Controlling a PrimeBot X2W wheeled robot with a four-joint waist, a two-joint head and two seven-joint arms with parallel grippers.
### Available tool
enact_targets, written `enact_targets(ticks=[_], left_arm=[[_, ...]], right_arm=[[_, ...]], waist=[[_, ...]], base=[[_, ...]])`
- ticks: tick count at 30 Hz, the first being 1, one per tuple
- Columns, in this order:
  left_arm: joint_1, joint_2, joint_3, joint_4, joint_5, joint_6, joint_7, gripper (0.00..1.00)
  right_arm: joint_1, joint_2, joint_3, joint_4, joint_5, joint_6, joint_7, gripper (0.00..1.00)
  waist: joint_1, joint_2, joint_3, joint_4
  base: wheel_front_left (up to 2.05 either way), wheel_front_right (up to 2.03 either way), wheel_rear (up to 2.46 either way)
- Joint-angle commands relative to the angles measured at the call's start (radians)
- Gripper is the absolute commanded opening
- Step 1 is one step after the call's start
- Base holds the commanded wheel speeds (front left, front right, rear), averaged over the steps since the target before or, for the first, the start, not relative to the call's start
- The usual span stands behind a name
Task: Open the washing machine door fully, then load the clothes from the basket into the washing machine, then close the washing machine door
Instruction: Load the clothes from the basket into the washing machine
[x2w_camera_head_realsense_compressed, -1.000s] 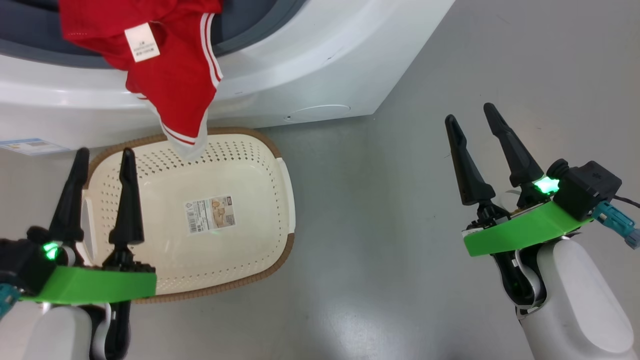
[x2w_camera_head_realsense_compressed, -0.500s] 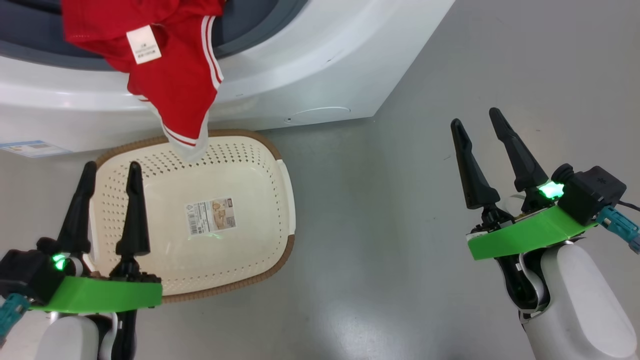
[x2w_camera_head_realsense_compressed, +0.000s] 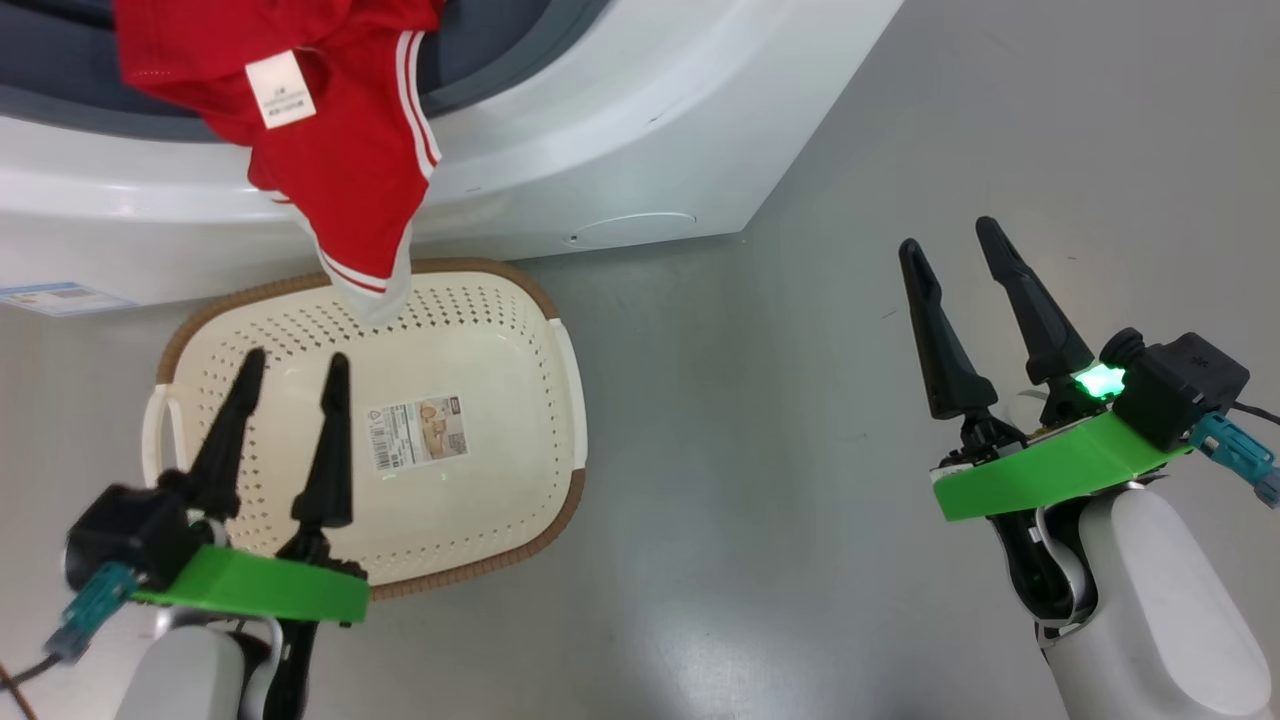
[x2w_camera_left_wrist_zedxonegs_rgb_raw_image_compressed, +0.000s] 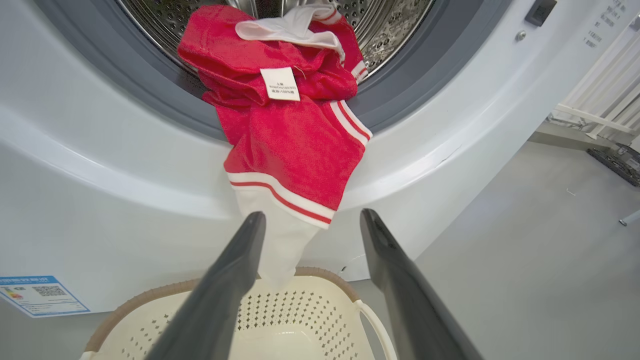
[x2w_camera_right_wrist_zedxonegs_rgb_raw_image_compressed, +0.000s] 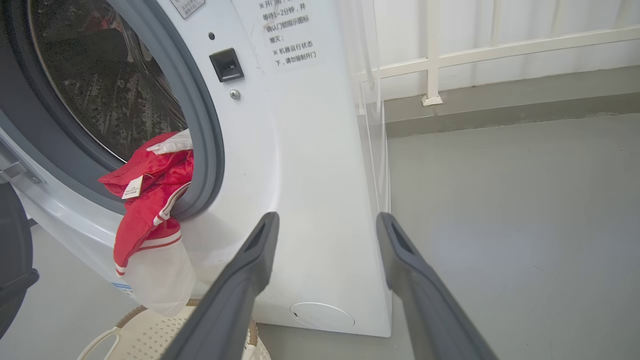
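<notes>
The red clothes (x2w_camera_head_realsense_compressed: 330, 150) with white stripes hang half out of the washing machine (x2w_camera_head_realsense_compressed: 620, 120), draped over its grey seal (x2w_camera_left_wrist_zedxonegs_rgb_raw_image_compressed: 400, 100). Their white lower end dangles above the far rim of the basket (x2w_camera_head_realsense_compressed: 570, 500). The basket sits on the floor against the machine, with just a label sticker inside. My left gripper (x2w_camera_head_realsense_compressed: 297, 357) is open above the basket, and in the left wrist view the left gripper (x2w_camera_left_wrist_zedxonegs_rgb_raw_image_compressed: 312, 214) points at the hanging clothes (x2w_camera_left_wrist_zedxonegs_rgb_raw_image_compressed: 290, 145) from just below them. My right gripper (x2w_camera_head_realsense_compressed: 946, 234) is open over bare floor to the right. A dark edge of the washing machine door (x2w_camera_right_wrist_zedxonegs_rgb_raw_image_compressed: 12, 260) shows at far left.
A round white filter cap (x2w_camera_head_realsense_compressed: 630, 228) sits low on the machine's front. A blue label (x2w_camera_left_wrist_zedxonegs_rgb_raw_image_compressed: 40, 295) is at its lower left. Grey floor stretches right of the machine, bounded by a white railing (x2w_camera_right_wrist_zedxonegs_rgb_raw_image_compressed: 430, 55) along the wall.
My left gripper has swung right and turned, from the basket's left rim to over its inside. The right gripper has shifted only slightly. The clothes hang as before.
</notes>
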Motion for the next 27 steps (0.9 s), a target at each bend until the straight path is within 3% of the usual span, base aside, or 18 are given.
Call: enact_targets(ticks=[1, 9, 27], left_arm=[[-0.044, 0.033, 0.001, 0.021, -0.010, -0.003, 0.004, 1.00], [-0.205, 0.063, -0.117, 0.245, -0.075, -0.003, 0.058, 1.00], [-0.552, 0.062, -0.183, 0.727, -0.155, -0.003, 0.040, 1.00]], right_arm=[[0.022, 0.007, 0.022, -0.020, -0.004, 0.002, -0.005, 1.00], [0.017, 0.019, 0.030, -0.019, -0.001, 0.002, -0.005, 1.00], [0.014, 0.041, 0.028, -0.029, -0.002, 0.002, -0.005, 1.00]], waist=[[0.0000, 0.0000, 0.001, -0.003], [0.0000, 0.0000, 0.004, -0.026], [0.0000, 0.0000, 0.037, -0.076]], base=[[0.00, 0.00, 0.00], [0.00, 0.00, 0.00], [0.00, 0.00, 0.00]])
